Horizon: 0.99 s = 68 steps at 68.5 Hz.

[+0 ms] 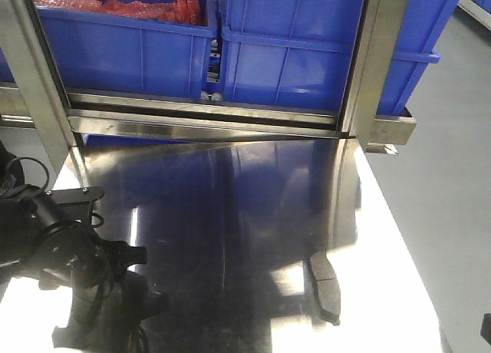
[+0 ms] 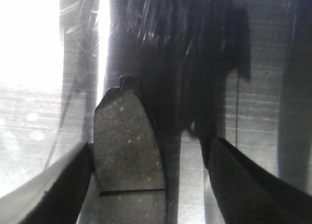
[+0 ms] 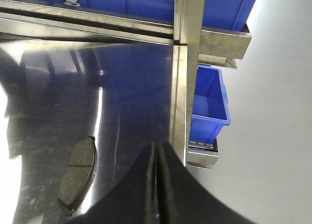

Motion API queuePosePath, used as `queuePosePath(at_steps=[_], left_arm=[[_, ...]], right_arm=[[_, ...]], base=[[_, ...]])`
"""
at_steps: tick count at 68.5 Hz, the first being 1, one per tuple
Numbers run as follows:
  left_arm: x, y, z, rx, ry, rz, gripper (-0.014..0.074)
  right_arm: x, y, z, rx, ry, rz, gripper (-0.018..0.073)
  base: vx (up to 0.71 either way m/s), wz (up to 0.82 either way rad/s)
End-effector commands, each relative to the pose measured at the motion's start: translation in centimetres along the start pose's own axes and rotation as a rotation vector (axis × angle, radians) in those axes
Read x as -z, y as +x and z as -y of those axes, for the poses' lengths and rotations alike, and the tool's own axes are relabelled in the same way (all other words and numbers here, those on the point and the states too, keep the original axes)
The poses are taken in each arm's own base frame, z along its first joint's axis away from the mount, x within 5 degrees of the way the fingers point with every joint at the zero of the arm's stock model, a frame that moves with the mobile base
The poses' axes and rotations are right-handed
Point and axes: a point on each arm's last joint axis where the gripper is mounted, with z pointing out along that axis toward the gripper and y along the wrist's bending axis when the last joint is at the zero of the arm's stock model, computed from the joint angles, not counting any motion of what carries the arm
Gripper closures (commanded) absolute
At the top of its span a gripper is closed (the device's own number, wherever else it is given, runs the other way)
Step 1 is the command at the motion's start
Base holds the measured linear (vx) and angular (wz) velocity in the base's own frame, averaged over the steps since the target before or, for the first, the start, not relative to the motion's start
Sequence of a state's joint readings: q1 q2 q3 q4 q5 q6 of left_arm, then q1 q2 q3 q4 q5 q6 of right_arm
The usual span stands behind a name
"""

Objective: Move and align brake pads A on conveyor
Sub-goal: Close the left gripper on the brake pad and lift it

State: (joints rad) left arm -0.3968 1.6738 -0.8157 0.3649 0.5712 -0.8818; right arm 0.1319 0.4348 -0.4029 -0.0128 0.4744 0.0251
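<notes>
The left arm (image 1: 69, 261) bends low over the stainless steel conveyor (image 1: 230, 215), and the front view hides what lies under it. The left wrist view shows it: the left gripper (image 2: 151, 156) is released, jaws wide apart, straddling the first brake pad (image 2: 126, 146). That pad lies flat on the steel, its long axis running straight ahead of the gripper, parallel to the fingers. It sits hard by the left finger (image 2: 58, 190), though I cannot tell whether they touch. A bare strip of steel separates it from the right finger (image 2: 243, 185). Closing would, I judge, catch the pad across its narrow width.

Further right, the second brake pad (image 1: 324, 285) lies alone on the steel. The right wrist view places it ahead and to the left of the right gripper (image 3: 157, 170), near but apart, with its long axis pointing roughly forward. That gripper's fingers are pressed together on nothing. The left gripper is therefore the one placed to grasp.

The conveyor appears in every view. Only blue bins (image 1: 291, 46) stand beyond it.
</notes>
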Motion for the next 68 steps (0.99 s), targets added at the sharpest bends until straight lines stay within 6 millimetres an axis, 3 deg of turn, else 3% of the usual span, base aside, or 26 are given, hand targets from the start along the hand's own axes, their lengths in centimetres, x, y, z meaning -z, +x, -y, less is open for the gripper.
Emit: queuePosePath(at_steps=[1, 40, 68], left_arm=[[0.7, -0.1, -0.2, 0.004, -0.028, -0.012, 0.0145], [1.0, -0.1, -0.3, 0.006, -0.032, -0.012, 0.0477], [5.2, -0.8, -0.7, 0.032, 0.071, 0.134, 0.0566]], right_arm=[[0.3, -1.4, 0.0, 0.013, 0.004, 0.089, 0.0569], [0.3, -1.4, 0.0, 0.013, 0.004, 0.089, 0.0569], [0.3, -1.4, 0.0, 0.013, 0.004, 0.088, 0.0569]], base=[[0.0, 0.0], [0.0, 0.0], [0.0, 0.0]])
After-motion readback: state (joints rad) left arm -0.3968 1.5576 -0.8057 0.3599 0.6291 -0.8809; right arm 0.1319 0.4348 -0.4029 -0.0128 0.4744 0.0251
